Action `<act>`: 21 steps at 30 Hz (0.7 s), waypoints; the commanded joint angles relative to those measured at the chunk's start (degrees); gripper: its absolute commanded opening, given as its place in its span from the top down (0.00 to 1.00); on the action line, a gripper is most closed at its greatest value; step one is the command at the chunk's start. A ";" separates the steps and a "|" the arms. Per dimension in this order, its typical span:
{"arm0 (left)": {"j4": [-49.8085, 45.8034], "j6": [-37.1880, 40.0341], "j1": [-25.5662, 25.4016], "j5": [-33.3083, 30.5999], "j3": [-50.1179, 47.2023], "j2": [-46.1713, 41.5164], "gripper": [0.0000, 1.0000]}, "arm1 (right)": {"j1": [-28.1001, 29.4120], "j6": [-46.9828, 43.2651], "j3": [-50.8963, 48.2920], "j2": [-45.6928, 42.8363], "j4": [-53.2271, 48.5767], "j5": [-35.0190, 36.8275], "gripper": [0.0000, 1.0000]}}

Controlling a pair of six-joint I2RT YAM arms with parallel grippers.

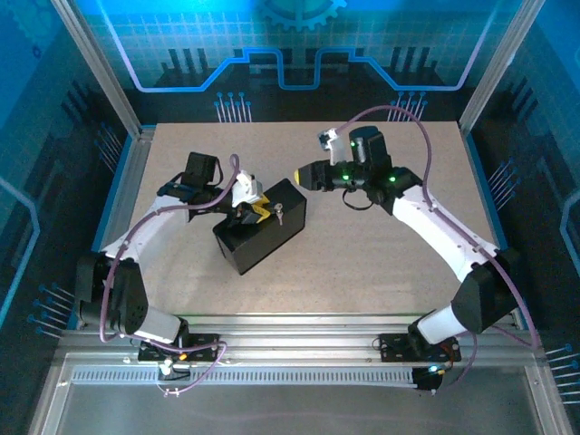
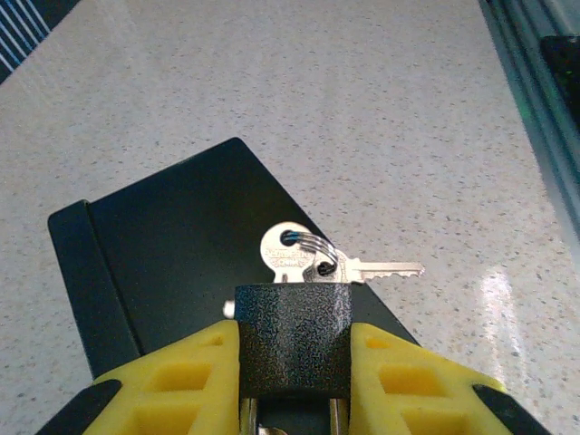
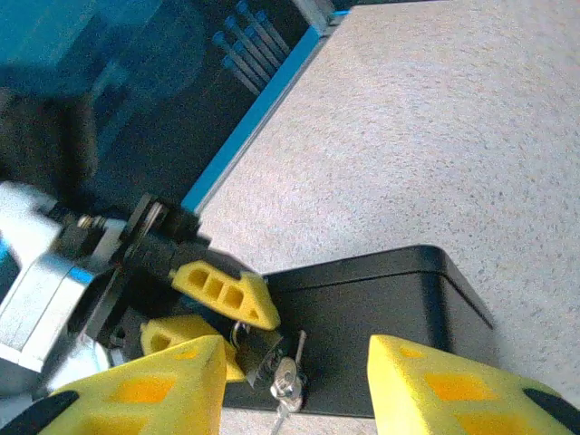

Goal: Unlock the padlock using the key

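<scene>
Speckled tabletop carries the black box. Above it, your left gripper is clamped on the padlock, with the key standing in its end. Your right gripper is still moving, above and to the right of the key, jaws apart. Close squarely on the flat head, clear of the ring, then twist without pulling.

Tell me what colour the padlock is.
The padlock is dark grey with a fine speckle, best seen in the left wrist view.
</scene>
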 commanded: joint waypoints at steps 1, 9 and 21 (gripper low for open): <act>-6.93 4.88 -0.35 4.98 2.05 0.93 1.00 | 0.91 -31.16 -0.09 2.74 -10.30 -9.52 0.55; -10.41 6.67 -0.28 6.37 4.65 2.81 1.00 | -0.71 -48.62 -13.32 1.78 16.14 -17.86 0.61; -11.66 7.72 0.68 6.90 4.96 3.93 1.00 | 3.16 -61.29 -10.97 8.54 17.49 -13.94 0.65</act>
